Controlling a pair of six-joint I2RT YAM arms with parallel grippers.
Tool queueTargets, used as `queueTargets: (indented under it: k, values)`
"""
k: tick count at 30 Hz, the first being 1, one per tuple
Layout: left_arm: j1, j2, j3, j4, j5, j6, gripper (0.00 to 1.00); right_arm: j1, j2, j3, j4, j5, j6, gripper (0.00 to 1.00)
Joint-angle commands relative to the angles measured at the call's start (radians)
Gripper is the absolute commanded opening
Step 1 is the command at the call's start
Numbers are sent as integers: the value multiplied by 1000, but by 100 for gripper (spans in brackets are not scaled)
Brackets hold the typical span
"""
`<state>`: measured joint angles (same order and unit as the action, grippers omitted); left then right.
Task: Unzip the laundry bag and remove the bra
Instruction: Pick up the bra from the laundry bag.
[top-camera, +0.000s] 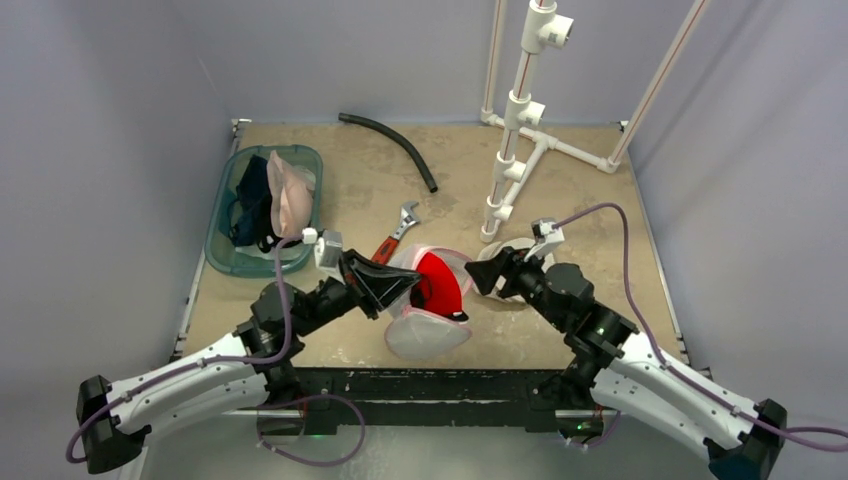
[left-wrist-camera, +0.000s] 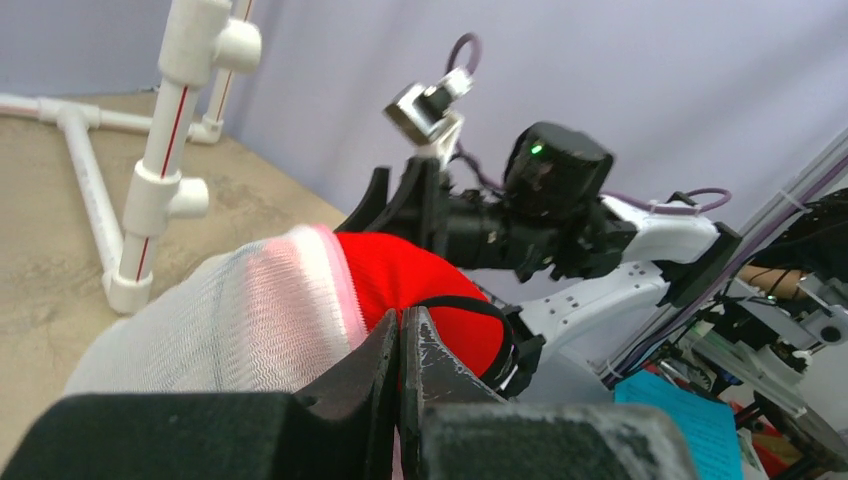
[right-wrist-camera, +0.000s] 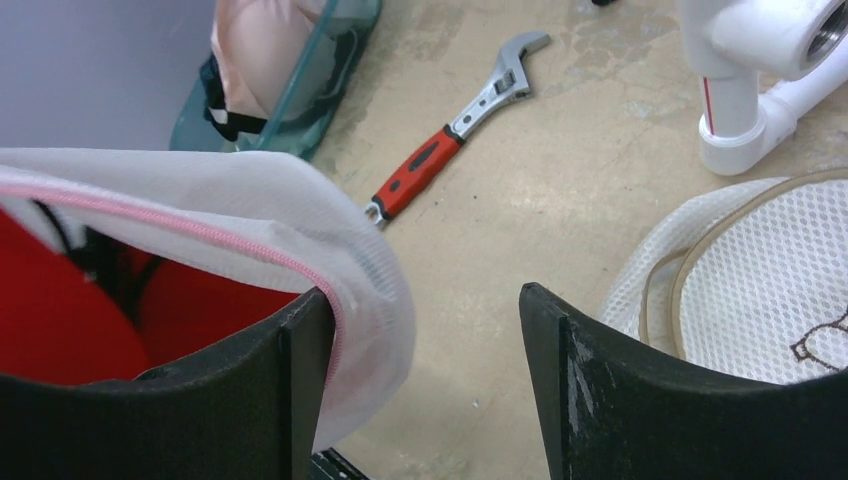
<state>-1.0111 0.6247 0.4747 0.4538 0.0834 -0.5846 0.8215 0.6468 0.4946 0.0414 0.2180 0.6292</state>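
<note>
The white mesh laundry bag (top-camera: 425, 335) hangs open above the table's front middle, its pink zipper (right-wrist-camera: 200, 235) parted. The red bra (top-camera: 440, 280) with a black strap stands up out of it. My left gripper (top-camera: 408, 285) is shut on the bag's rim; in the left wrist view the fingertips (left-wrist-camera: 402, 318) pinch the mesh in front of the red bra (left-wrist-camera: 420, 275). My right gripper (top-camera: 478, 272) is open just right of the bag. In the right wrist view (right-wrist-camera: 425, 300) its left finger touches the bag's rim (right-wrist-camera: 250, 200), with the bra (right-wrist-camera: 60, 320) behind.
A red-handled wrench (top-camera: 398, 232) lies behind the bag. A teal bin (top-camera: 225, 250) of clothes stands at the left. A black hose (top-camera: 395, 140) and a white PVC stand (top-camera: 515, 130) are at the back. Another white mesh bag (right-wrist-camera: 760, 290) lies under my right gripper.
</note>
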Motion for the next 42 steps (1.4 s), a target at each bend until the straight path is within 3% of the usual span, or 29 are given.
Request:
queueTargets:
  k: [1,9,16,26,29,34,35,37,39,42]
  values:
    - [-5,14,-81,68,-50,-37,0,-6,-67,6,-21,42,-2,70]
    - [-4,65,-242,238,-81,-64,0,-6,-78,9,-5,-79,22,70]
    - [-4,69,-255,243,-106,-49,0,-6,22,29,76,-389,-11,70]
    - [-3,46,-254,217,-122,-37,0,-8,121,-29,213,-563,49,66]
    - [-3,40,-263,216,-129,-38,0,-9,137,-40,262,-600,71,53]
    - [-4,42,-263,180,-158,-55,0,-10,159,-6,246,-582,54,7]
    - [-4,40,-253,149,-169,-56,15,-9,157,15,214,-557,39,0]
    - [-3,27,-218,24,-207,-59,54,-10,154,76,125,-491,-3,0]
    - [-5,1,-191,-71,-248,-56,66,-10,162,157,27,-436,-63,0]
    - [-4,-39,-159,-201,-333,-48,72,-9,204,289,-118,-345,-165,0]
